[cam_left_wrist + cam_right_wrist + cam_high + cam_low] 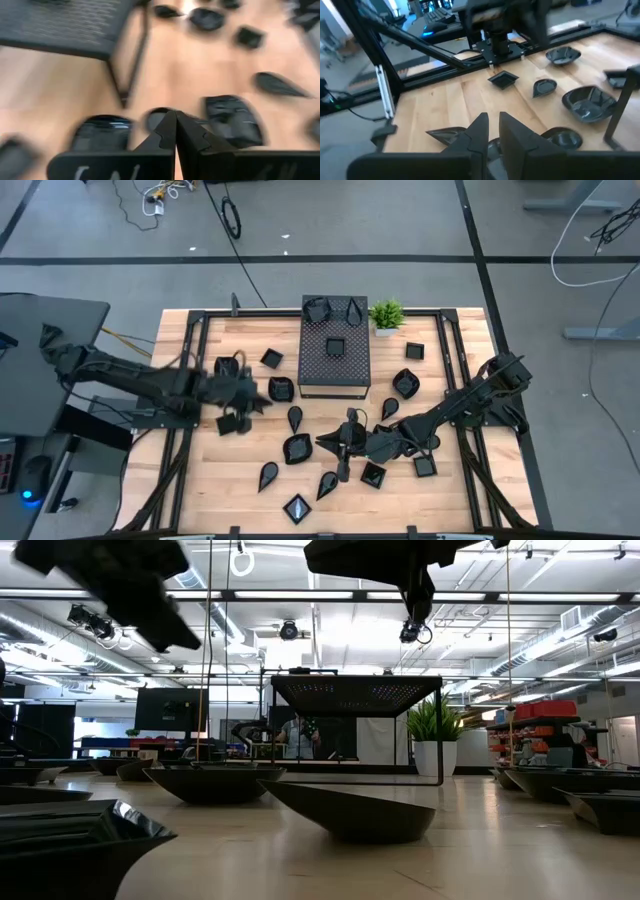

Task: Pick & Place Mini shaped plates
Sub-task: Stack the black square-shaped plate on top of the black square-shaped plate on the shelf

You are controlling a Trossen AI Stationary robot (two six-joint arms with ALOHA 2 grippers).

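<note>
From above, we see the mini shaped plates (297,448) scattered over the wooden counter (210,480), most of them in front of and beside the perforated box (335,362), with a few resting on the box top. A small green plant (386,313) stands just beside the box's far right corner. The left tool (262,400) hovers over the counter left of the box, near a rounded plate (281,389). The right tool (325,442) reaches toward the middle front, among several teardrop plates.

At counter height, we see shallow plates (350,812) lying flat in the foreground, the box (356,692) raised on thin legs behind them, and both arms hanging from above.

In the left wrist view, the left tool (175,131) has its fingers pressed together with nothing between them, above blurred plates (233,120).

In the right wrist view, the right tool (492,128) shows a narrow gap between its fingers, holding nothing, with plates (589,102) spread on the counter beyond.
</note>
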